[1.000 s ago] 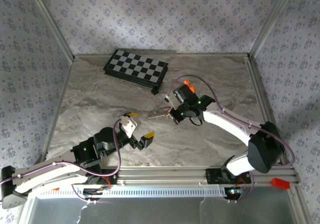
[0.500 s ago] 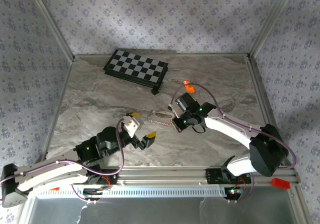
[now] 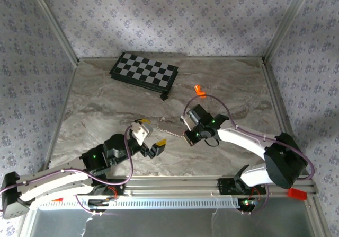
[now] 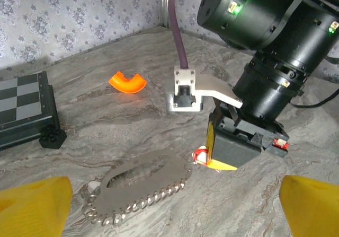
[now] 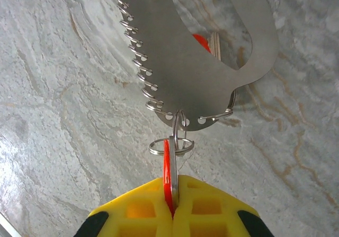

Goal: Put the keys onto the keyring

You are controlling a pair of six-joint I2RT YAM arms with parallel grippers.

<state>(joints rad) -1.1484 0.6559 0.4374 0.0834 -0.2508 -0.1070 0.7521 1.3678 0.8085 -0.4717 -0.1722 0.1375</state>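
The left tool is wide open and holds nothing. Just to its right, the silver keyring hangs by one end from the right tool. The right tool is squeezed tight on a red key. The key touches a little ring at the keyring's edge.

The keyring is dull brushed metal; the key has a red plastic head; the tabletop looks smooth and marble-patterned.
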